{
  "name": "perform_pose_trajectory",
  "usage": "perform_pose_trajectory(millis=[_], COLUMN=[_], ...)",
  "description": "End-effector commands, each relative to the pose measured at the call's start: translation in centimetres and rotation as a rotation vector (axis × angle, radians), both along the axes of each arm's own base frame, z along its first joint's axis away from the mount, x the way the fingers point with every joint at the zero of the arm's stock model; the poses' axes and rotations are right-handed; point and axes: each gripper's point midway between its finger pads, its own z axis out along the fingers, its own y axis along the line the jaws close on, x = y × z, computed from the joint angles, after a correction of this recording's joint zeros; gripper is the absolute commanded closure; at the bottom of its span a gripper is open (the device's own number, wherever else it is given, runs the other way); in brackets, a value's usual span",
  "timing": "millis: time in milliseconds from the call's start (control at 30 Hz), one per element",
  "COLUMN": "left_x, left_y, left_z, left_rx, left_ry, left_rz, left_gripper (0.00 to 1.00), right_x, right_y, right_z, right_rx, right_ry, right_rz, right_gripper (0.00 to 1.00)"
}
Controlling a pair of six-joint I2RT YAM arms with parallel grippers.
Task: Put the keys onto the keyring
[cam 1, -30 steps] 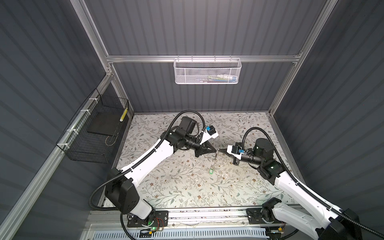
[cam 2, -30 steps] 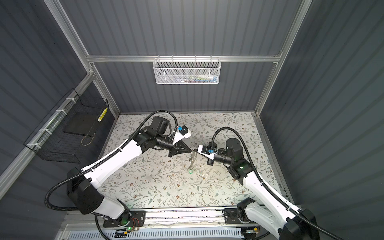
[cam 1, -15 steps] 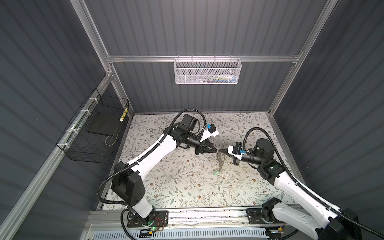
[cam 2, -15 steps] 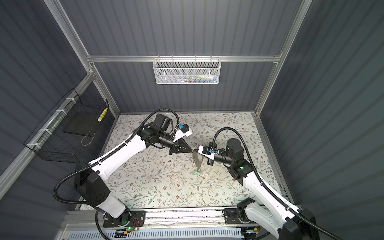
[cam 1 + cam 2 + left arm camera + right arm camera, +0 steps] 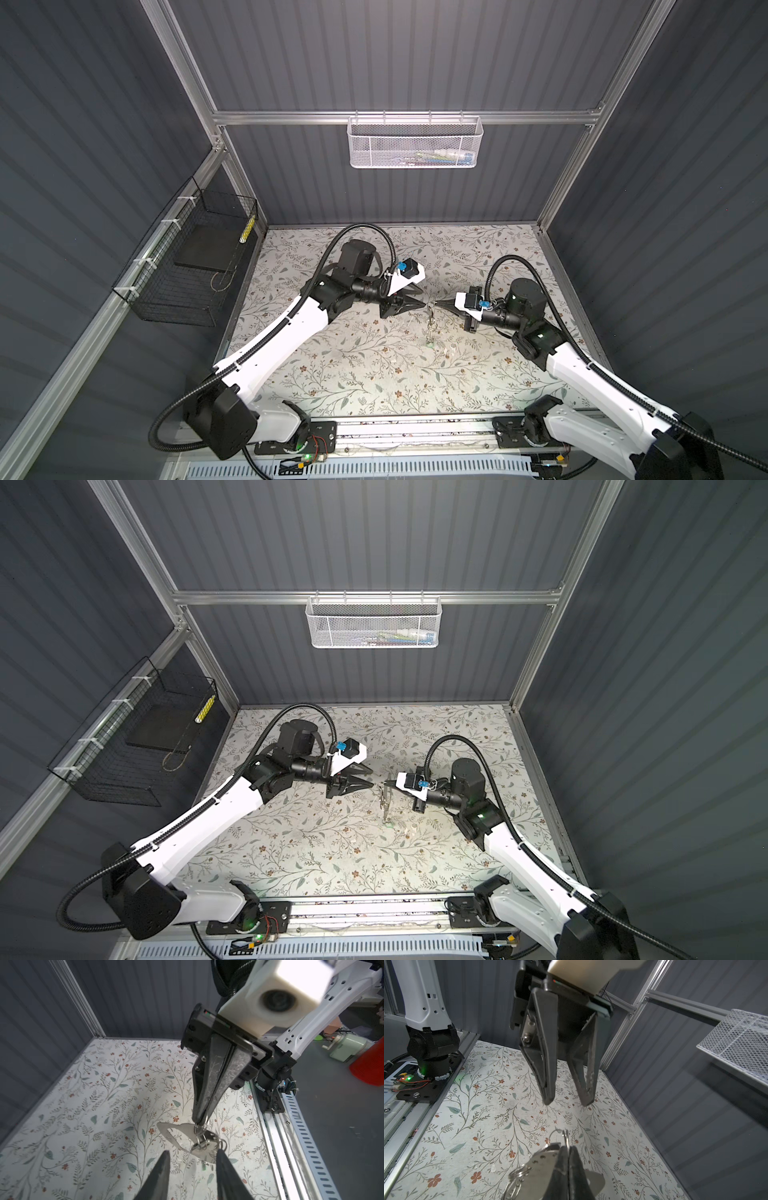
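The keyring (image 5: 176, 1136), a flat grey metal plate with an oval cutout, hangs in the air at mid-table (image 5: 431, 320) (image 5: 385, 802). My right gripper (image 5: 568, 1147) is shut on its wire ring and upper edge (image 5: 542, 1169). Its closed fingers (image 5: 200, 1118) show in the left wrist view, and it appears in both top views (image 5: 438, 304) (image 5: 385, 786). A small green tag (image 5: 429, 343) (image 5: 388, 823) dangles below the plate, well above the mat. My left gripper (image 5: 193, 1153) (image 5: 422, 300) (image 5: 372, 777) (image 5: 567, 1103) faces the plate, open and holding nothing.
A white mesh basket (image 5: 415, 143) hangs on the back wall and a black wire basket (image 5: 195, 266) on the left wall. The floral mat (image 5: 374, 374) covers the floor. The arms' base rail (image 5: 415, 428) runs along the front edge.
My left gripper has opened and let go at the keyring, and its arm has shifted. The keyring now hangs from the right gripper alone, which stays shut.
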Motion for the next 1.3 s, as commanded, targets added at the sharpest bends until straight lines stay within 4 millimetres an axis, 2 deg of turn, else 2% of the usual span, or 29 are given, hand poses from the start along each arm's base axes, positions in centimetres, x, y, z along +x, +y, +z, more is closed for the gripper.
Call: perform_pose_trajectory(millis=[0, 700, 1067, 1267], left_x=[0.5, -0.7, -0.4, -0.7], left_y=[-0.1, -1.8, -2.1, -2.4], left_z=[0.4, -1.2, -1.5, -1.0], left_rx=[-0.023, 0.028, 0.052, 0.042], left_ry=[-0.094, -0.138, -0.144, -0.158], left_rz=[-0.007, -0.075, -0.067, -0.081], left_gripper=[0.62, 0.70, 0.82, 0.93], right_x=[-0.2, -0.3, -0.6, -0.5], right_y=[0.3, 0.4, 0.4, 0.4], right_z=[1.0, 1.8, 1.9, 1.8], right_rx=[0.034, 0.059, 0.061, 0.059], right_ry=[-0.003, 0.026, 0.024, 0.030], right_rz=[0.025, 0.038, 0.045, 0.042], right_gripper=[1.00, 1.00, 1.00, 1.00])
